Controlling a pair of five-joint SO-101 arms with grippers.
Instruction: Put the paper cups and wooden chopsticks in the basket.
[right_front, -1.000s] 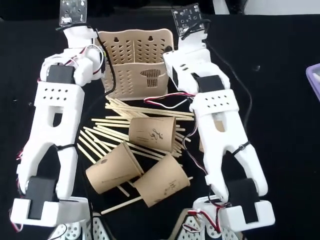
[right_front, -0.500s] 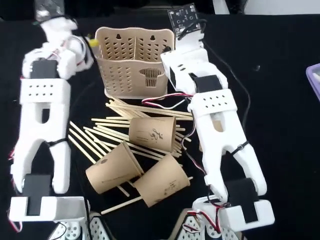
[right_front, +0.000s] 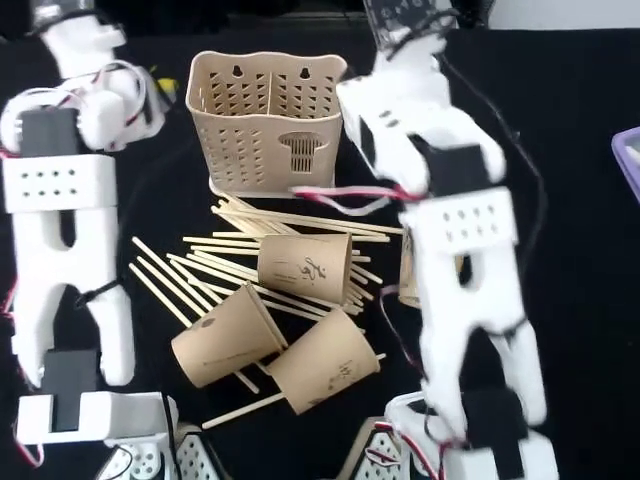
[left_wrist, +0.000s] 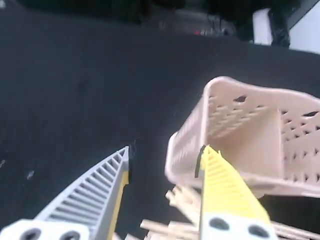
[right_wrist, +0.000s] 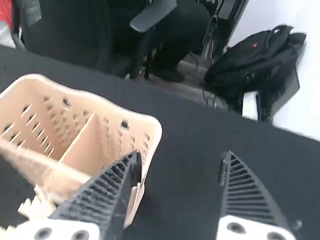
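From above, the basket (right_front: 265, 120) looks empty, while the paper cups (right_front: 305, 268) lie on their sides across the scattered chopsticks (right_front: 190, 272) just in front of it: everything is left to do. My left pincer (left_wrist: 164, 152) gapes open beside the basket, holding nothing. My right pincer (right_wrist: 180, 157) is spread wide at its other side, equally empty.

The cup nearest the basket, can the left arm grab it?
Probably yes. The left gripper is open beside the basket, and the cup lies uncovered on the chopsticks, free from above.
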